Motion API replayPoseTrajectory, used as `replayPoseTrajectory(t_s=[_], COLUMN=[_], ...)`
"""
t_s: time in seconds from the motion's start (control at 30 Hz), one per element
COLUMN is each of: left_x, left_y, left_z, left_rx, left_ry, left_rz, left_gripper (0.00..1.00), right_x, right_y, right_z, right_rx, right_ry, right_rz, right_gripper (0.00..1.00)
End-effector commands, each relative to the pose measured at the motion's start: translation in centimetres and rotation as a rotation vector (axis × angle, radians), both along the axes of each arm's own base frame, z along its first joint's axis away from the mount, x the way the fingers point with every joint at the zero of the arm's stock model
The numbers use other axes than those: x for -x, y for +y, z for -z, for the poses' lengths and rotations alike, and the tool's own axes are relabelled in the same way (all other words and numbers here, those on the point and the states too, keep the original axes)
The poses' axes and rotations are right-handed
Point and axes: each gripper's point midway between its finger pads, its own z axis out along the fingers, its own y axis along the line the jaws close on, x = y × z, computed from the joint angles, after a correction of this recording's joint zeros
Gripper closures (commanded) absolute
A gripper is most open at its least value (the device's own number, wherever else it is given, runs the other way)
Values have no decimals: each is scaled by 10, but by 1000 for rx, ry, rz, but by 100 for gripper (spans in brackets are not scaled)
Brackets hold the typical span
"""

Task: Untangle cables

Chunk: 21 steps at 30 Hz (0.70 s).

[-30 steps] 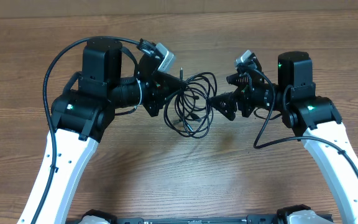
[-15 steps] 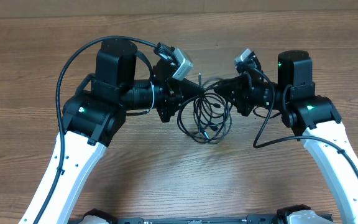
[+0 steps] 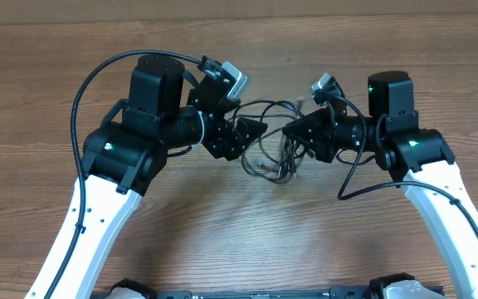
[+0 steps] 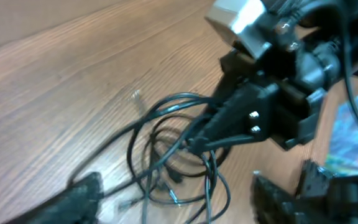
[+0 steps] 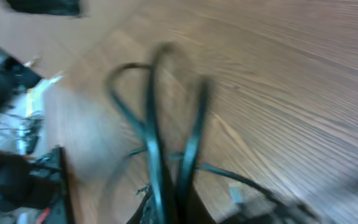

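Loosely, thin black cables [image 3: 279, 164] loop over woodgrain table [image 3: 222, 241].

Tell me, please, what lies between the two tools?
A tangle of thin black cables lies between left tool and right tool, seen in the overhead view.

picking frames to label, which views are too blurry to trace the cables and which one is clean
Overhead: sharp and evenly lit, the cables can be traced loop by loop. Left wrist: mild blur, its own fingers are dark smears at the bottom, but the loops are readable. Right wrist: heavy motion blur, the cables smear into thick streaks, so it is no good for tracing.
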Motion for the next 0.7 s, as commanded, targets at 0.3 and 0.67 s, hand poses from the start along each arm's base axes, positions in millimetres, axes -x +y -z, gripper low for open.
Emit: replayPoseTrajectory(t_s=[0.3,0.67], left_x=[4,10], left_y=[1,7], left_z=[-11,2], left_rx=[-33,-178], left_ry=[-112,-258], left_rz=[62,187], left_gripper=[0,0], right_x=[22,25], right_y=[14,14], right_z=[-22,-20], right_rx=[-138,-138], right_ry=[18,42], right_rz=[-140,-141], right_gripper=[96,96])
